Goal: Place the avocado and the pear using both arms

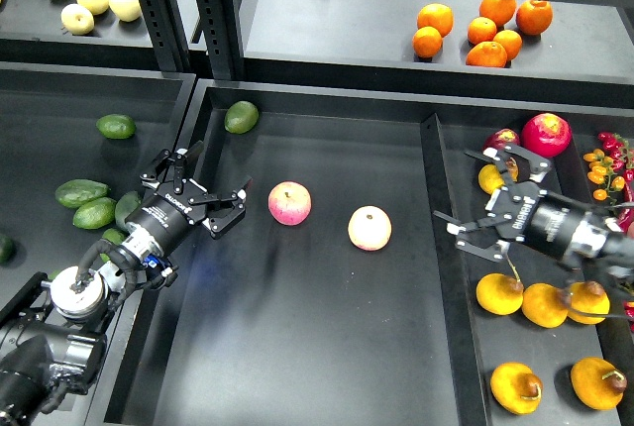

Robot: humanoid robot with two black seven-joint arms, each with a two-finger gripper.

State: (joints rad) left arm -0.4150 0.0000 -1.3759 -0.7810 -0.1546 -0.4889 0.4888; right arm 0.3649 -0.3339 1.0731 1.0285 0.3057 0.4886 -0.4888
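Nearest the camera, along the bottom edge of the right tray (458,277), lie two pears (516,387), yellow-orange, roundish, each with a brown blotch by its short stem. Three more sit in a row just above them, close under the right gripper (485,193), which hangs over the tray's left wall with its fingers spread wide and nothing between them. Another yellow fruit is half hidden behind that gripper.

The avocados (95,213) are dark green, smooth and teardrop-shaped; a cluster lies in the left tray (30,99) against its right wall, one more (116,126) further back, and a single one (241,116) in the back left corner of the middle tray (327,104). The left gripper (211,198) hovers over the divider between the left and middle trays, also wide open and empty.

To pick well, I judge each arm should drop onto its nearest fruit: close across the avocado's narrow width, not its length, and take the pear around its belly, clear of the stem (smooth skins may slip).

Two pink-and-yellow apples (289,203) sit mid-tray; oranges (482,30) rest on the back shelf (337,20).
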